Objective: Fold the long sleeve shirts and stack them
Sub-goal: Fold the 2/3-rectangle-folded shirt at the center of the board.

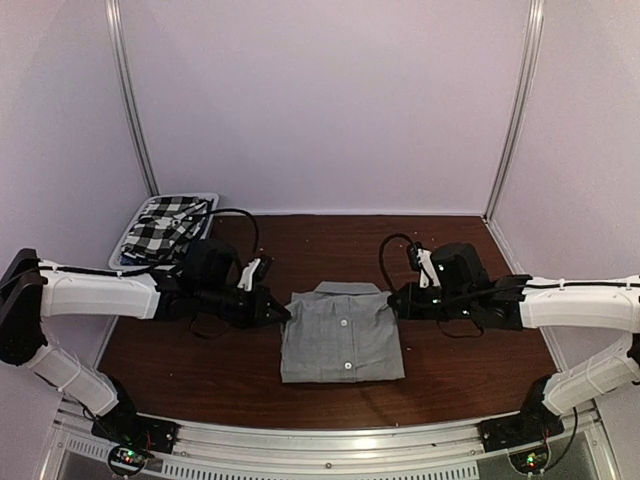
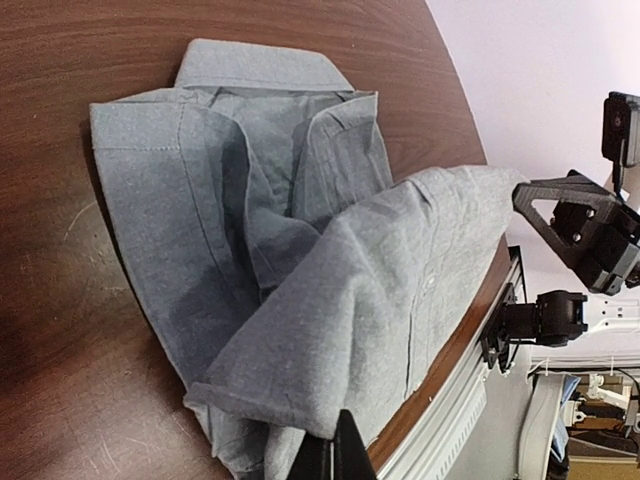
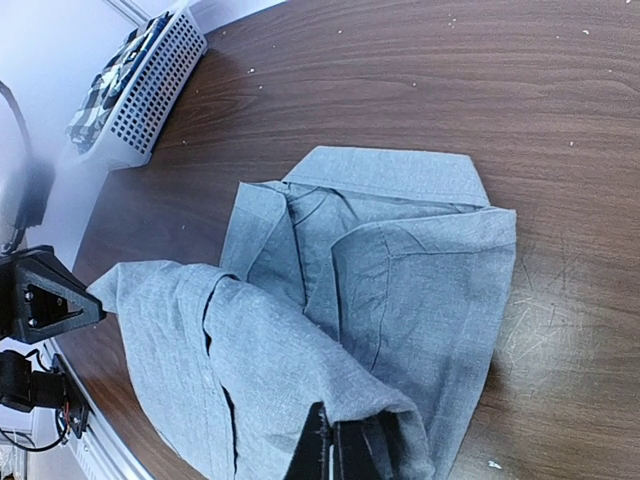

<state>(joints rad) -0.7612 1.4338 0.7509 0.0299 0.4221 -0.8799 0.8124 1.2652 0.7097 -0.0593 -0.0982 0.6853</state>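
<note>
Left hand (image 1: 278,310): jaws closed, pinching the left hem corner of the light grey collared cloth shirt (image 1: 340,335). Right hand (image 1: 395,300): jaws closed too, pinching the right hem corner of the same shirt.

Hidden or cut off: in each wrist view only dark finger stubs show at the bottom edge, left hand (image 2: 335,455) and right hand (image 3: 335,450). A raised fold of grey cloth runs up to them and covers the tips. The sleeves cannot be made out from above. In the wrist views cloth is folded in over the back below the collar.

Around: a white slatted plastic basket (image 3: 150,95) sits at the far left corner of the dark brown wooden bench (image 1: 450,370), well apart from the grey shirt. In it lies a black-and-white checked cloth shirt (image 1: 165,222), bunched, partly behind the left arm and its black cable (image 1: 240,213).

Orientation: the grey shirt lies mid-bench between the two hands as a compact rectangle, buttons up. Its collar points to the far wall, and the folded edge is nearest the arm bases. The long axis runs near to far, only slightly longer than the width.
</note>
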